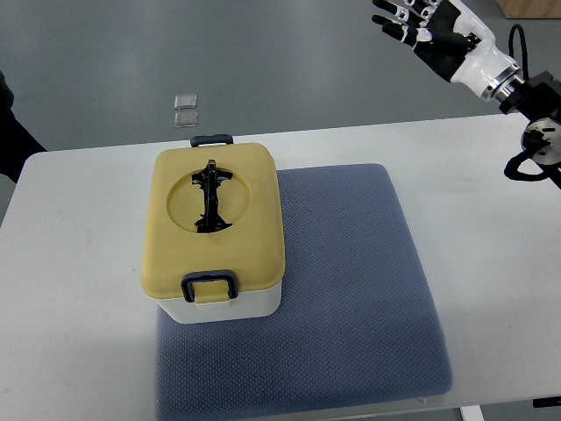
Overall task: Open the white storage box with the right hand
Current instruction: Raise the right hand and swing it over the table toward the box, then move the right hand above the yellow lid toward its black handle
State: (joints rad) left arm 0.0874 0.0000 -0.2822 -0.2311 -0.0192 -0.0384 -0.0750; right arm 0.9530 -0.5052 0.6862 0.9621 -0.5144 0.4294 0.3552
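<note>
Looking steeply down from the top view, a white tabletop is seen with a blue-grey quilted mat laid over its middle and reaching the near edge. A white storage box is set on the mat's left side, overhanging the mat's left border toward the table's left half. The box is covered by a yellow lid, which is seated flat and closed. A dark folding handle is laid down in a round recess at the lid's centre. A dark blue latch is seen at the lid's near edge, and a second one at the far edge.

The right hand is held in the air beyond the table's far right corner, well apart from the box, with its black-and-white fingers spread and nothing grasped. Two small clear squares are seen on the grey floor past the far edge.
</note>
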